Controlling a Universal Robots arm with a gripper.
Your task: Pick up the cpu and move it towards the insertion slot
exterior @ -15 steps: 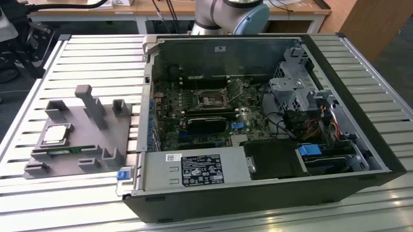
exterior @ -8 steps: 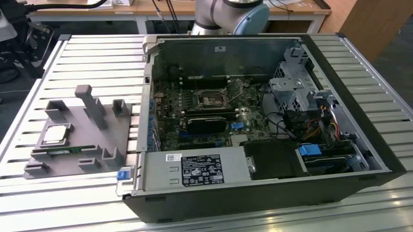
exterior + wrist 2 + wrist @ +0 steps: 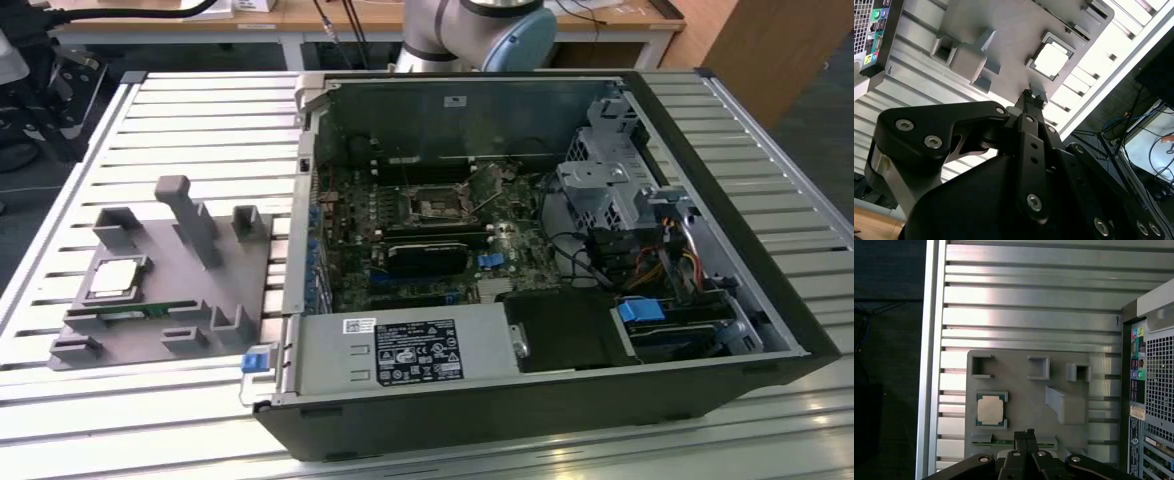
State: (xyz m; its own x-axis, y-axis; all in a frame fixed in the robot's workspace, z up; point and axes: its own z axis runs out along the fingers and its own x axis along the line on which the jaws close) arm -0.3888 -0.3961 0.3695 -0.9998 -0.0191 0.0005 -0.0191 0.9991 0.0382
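Note:
The cpu [image 3: 118,278], a flat silver square with a pale rim, lies in a pocket of the grey holder [image 3: 200,300] at the exterior view's left. Both wrist views look down on the cpu [image 3: 990,409] [image 3: 1053,60] from well above. My gripper [image 3: 1026,435] [image 3: 1031,95] hangs over the holder's edge beside the cpu, apart from it, its fingers shut together on nothing. The insertion slot [image 3: 435,203], a square socket with a dark centre, sits on the motherboard inside the open computer case [image 3: 747,300].
A thin green memory stick [image 3: 134,312] [image 3: 999,442] lies in the holder next to the cpu. Grey posts [image 3: 187,215] rise from the holder. A long black card [image 3: 427,255] and a power supply [image 3: 400,350] lie in the case. The arm's base [image 3: 481,30] stands behind the slatted metal table [image 3: 200,130].

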